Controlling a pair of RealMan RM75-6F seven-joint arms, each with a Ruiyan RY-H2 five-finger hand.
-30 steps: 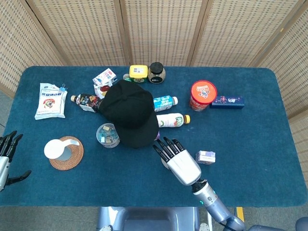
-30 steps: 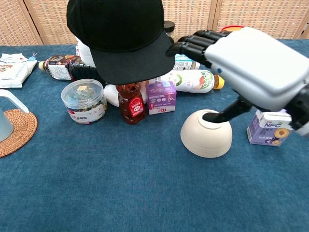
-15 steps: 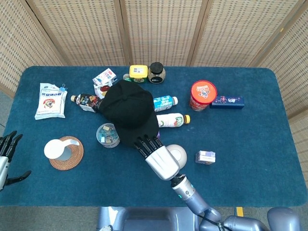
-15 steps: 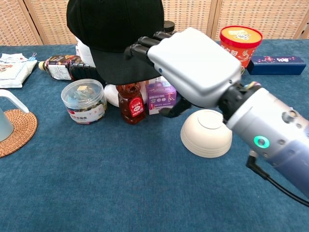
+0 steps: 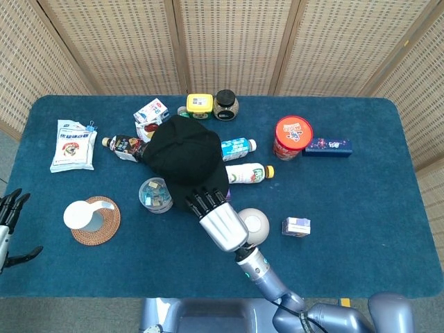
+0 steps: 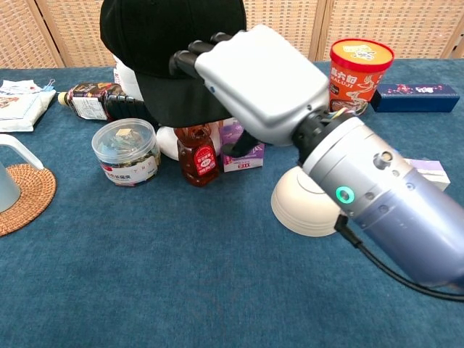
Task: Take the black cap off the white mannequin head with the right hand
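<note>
The black cap (image 5: 184, 156) (image 6: 170, 43) sits on the white mannequin head (image 6: 168, 139), which shows only below the brim in the chest view and is hidden from above. My right hand (image 5: 215, 218) (image 6: 261, 80) is at the cap's front brim. Its fingers (image 6: 190, 59) lie over the top of the brim, and the thumb hangs below it with a gap, so the brim sits between them without a visible pinch. My left hand (image 5: 8, 225) hovers at the table's left edge, fingers apart and holding nothing.
An upturned white bowl (image 6: 308, 206) lies under my right forearm. A honey bottle (image 6: 197, 156), a purple carton (image 6: 246, 156) and a plastic jar (image 6: 127, 151) crowd the mannequin's base. A cup on a coaster (image 5: 90, 216) stands left, a red tub (image 5: 293, 136) right.
My right hand has moved left and forward from above the bowl to the cap's brim, its fingers now over the brim. The cap and the left hand have not moved.
</note>
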